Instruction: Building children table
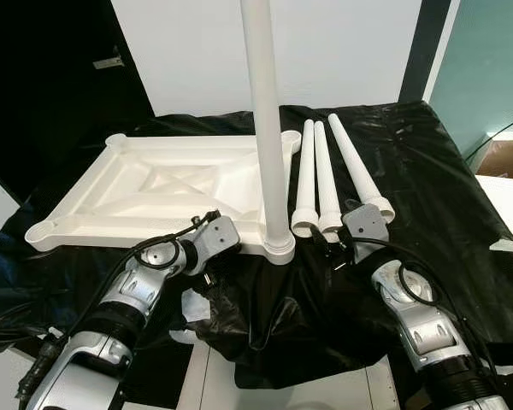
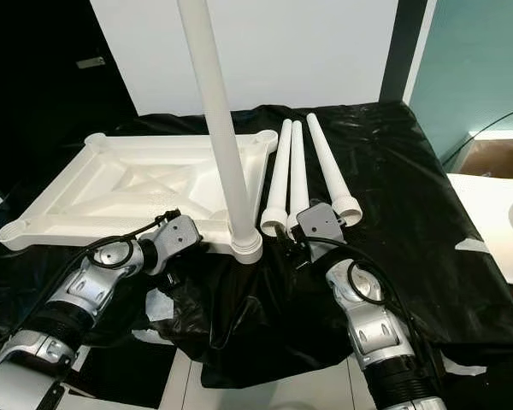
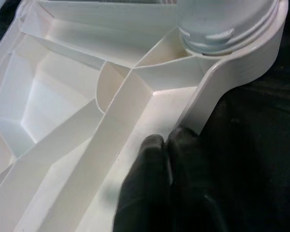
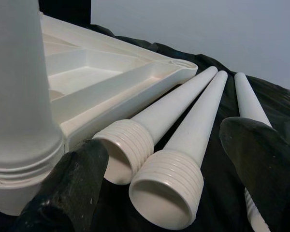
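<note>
A white children's tabletop (image 1: pixel 154 184) lies underside up on a black sheet. One white leg (image 1: pixel 269 128) stands upright in its near right corner socket (image 1: pixel 278 248). Three loose legs (image 1: pixel 325 171) lie side by side right of it, threaded ends toward me. My left gripper (image 3: pixel 169 137) is shut on the tabletop's front rim (image 3: pixel 217 72), just short of that socket. My right gripper (image 1: pixel 335 243) is open at the loose legs' near ends. In the right wrist view its fingers (image 4: pixel 72 183) flank two threaded ends (image 4: pixel 166 188).
The black sheet (image 1: pixel 427 188) covers the work surface and hangs over its near edge (image 1: pixel 274 350). A brown box (image 1: pixel 506 158) and a white surface (image 1: pixel 511 205) lie at the far right. A white wall stands behind.
</note>
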You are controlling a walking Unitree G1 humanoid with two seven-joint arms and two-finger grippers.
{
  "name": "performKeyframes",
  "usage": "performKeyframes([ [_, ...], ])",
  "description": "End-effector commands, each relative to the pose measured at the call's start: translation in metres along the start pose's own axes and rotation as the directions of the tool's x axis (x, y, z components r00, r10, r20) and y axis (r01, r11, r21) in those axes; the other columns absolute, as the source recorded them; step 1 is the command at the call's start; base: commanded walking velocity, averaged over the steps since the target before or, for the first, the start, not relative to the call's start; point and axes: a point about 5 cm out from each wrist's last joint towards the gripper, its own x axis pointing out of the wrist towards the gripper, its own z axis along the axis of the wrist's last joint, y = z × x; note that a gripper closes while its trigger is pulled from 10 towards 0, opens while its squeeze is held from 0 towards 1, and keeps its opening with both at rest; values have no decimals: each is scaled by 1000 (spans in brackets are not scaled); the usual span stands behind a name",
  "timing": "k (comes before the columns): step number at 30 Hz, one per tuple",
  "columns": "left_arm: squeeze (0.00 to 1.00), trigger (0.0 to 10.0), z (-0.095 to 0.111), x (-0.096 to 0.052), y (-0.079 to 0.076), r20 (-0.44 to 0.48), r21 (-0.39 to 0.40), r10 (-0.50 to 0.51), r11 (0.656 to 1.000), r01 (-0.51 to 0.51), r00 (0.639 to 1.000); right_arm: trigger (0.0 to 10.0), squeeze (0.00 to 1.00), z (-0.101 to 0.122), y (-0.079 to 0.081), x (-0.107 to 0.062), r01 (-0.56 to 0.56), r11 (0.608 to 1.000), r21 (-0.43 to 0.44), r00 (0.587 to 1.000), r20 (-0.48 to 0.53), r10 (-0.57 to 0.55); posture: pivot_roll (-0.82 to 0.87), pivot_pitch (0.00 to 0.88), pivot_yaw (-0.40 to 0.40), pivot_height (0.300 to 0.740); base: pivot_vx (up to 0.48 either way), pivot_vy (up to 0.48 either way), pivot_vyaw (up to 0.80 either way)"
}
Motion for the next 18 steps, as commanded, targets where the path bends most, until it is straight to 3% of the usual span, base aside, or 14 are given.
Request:
performKeyframes([
  [1, 0, 0, -30, 6, -39, -101, -117, -234, 968, 222, 967, 10000, 0, 1, 1, 4, -5, 1000, 15, 1000, -1, 5, 26, 0, 87, 740, 0, 0, 0],
  [8, 0, 0, -25, 7, -43, -78, -129, -257, 961, 246, 963, 10000, 0, 1, 1, 5, -2, 1000, 20, 1000, -1, 2, 25, 0, 88, 740, 0, 0, 0],
  [9, 0, 4039, -22, 7, -45, -60, -96, -277, 958, 271, 959, 10000, 0, 1, 1, 5, 1, 1000, 20, 1000, -2, -1, 23, 0, 89, 740, 0, 0, 0],
  [10, 0, 4039, -22, 7, -45, -60, -96, -277, 958, 271, 959, 10000, 0, 1, 1, 5, 1, 1000, 20, 1000, -2, -1, 23, 0, 89, 740, 0, 0, 0],
  [11, 0, 10000, -16, 7, -46, -21, -92, -294, 952, 291, 956, 10000, 0, 1, 0, 6, 3, 1000, 22, 1000, -2, -3, 21, 0, 91, 740, 0, 0, 0],
  [14, 0, 10000, -16, 7, -46, -21, -92, -294, 952, 291, 956, 10000, 0, 1, 0, 6, 3, 1000, 22, 1000, -2, -3, 21, 0, 91, 740, 0, 0, 0],
  [15, 420, 10000, -11, 6, -46, 15, -88, -302, 949, 303, 953, 10000, 0, 1, 0, 7, 6, 1000, 23, 1000, -3, -6, 20, 0, 92, 740, 0, 0, 0],
  [16, 420, 10000, -11, 6, -46, 15, -88, -302, 949, 303, 953, 10000, 0, 1, 0, 7, 6, 1000, 23, 1000, -3, -6, 20, 0, 92, 740, 0, 0, 0],
  [17, 1000, 10000, -4, 5, -43, 59, -87, -306, 947, 310, 950, 10000, 0, 1, 0, 7, 8, 1000, 25, 1000, -3, -8, 19, 0, 93, 740, 0, 0, 0],
  [18, 1000, 10000, -4, 5, -43, 59, -87, -306, 947, 310, 950, 10000, 0, 1, 0, 7, 8, 1000, 25, 1000, -3, -8, 19, 0, 93, 740, 0, 0, 0],
])
